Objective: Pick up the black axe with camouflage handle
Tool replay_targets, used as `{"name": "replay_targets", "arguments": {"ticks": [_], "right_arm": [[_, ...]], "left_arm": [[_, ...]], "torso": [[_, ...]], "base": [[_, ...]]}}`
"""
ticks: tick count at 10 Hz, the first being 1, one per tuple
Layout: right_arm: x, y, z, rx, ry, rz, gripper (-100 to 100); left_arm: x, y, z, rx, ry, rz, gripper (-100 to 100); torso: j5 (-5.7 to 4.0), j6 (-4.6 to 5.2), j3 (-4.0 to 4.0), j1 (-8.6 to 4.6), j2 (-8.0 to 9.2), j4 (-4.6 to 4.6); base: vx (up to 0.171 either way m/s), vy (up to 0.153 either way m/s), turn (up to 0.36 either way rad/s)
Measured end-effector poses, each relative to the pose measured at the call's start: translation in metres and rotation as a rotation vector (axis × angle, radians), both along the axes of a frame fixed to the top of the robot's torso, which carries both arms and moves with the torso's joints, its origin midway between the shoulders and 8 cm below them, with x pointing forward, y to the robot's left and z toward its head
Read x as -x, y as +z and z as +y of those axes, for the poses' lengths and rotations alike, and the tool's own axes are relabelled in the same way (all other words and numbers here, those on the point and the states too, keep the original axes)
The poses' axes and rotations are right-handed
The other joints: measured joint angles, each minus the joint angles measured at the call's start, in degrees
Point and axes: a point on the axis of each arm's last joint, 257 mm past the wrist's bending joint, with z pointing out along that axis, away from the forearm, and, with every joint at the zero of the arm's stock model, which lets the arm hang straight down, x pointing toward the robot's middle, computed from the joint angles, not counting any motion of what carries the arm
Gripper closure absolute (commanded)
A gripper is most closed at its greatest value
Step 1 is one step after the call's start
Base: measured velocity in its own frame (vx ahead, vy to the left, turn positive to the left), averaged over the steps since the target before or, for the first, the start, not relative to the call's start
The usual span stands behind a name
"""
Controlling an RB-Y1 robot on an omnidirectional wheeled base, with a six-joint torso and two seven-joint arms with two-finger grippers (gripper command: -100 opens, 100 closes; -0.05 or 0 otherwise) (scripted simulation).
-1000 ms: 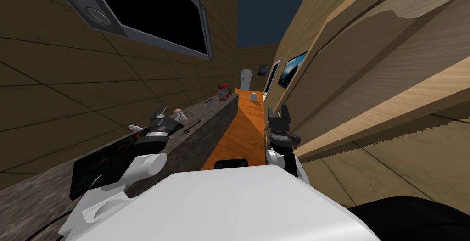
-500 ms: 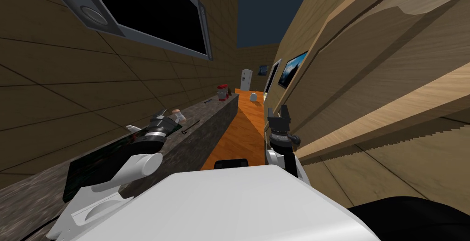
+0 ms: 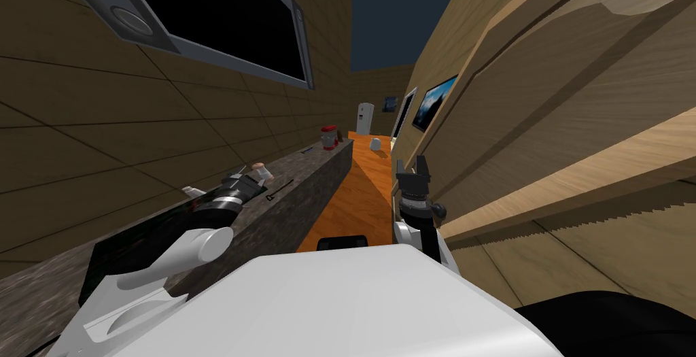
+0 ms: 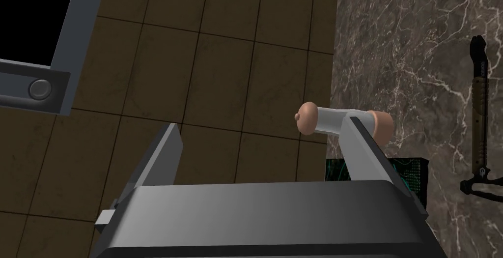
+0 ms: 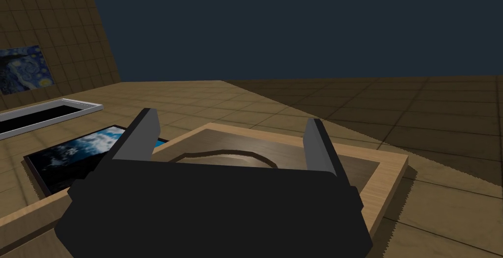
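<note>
A slim axe lies flat on a dark, white-veined marble worktop, nearer the worktop's front edge than the wall. Its long, straight handle is mottled olive-brown camouflage, with a black grip at one end and a small black head at the other.

You see a dark stone counter with white veins. A white, mill-like object with tan ends stands on it, a red stand mixer farther along.
</note>
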Motion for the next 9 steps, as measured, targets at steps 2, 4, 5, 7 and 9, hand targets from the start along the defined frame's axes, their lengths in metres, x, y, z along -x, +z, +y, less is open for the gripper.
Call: {"name": "replay_targets", "arguments": {"ticks": [2,4,5,7,9], "right_arm": [[0.000,0.000,0.000,0.000,0.000,0.000,0],[0.000,0.000,0.000,0.000,0.000,0.000,0],[0.000,0.000,0.000,0.000,0.000,0.000,0],[0.000,0.000,0.000,0.000,0.000,0.000,0],[0.000,0.000,0.000,0.000,0.000,0.000,0]], "left_arm": [[0.003,-0.014,0.009,0.032,0.009,0.048,-100],[0.006,-0.021,0.014,0.054,0.017,0.081,-100],[0.006,-0.026,0.016,0.069,0.021,0.105,-100],[0.011,-0.043,0.026,0.107,0.034,0.164,-100],[0.016,-0.055,0.032,0.132,0.043,0.208,-100]], "torso": [[0.00,0.00,-0.04,0.00,-0.07,-0.01],[0.01,0.00,-0.01,0.01,-0.03,0.00],[0.00,0.00,-0.04,0.00,-0.07,-0.01],[-0.01,0.00,-0.11,-0.04,-0.18,-0.04],[0.01,-0.01,-0.06,0.04,-0.11,-0.02]], "base": [[0.037,-0.017,0.007],[0.044,-0.023,0.009],[0.077,-0.041,0.007],[0.059,-0.023,0.006],[0.063,-0.014,0.005]]}}
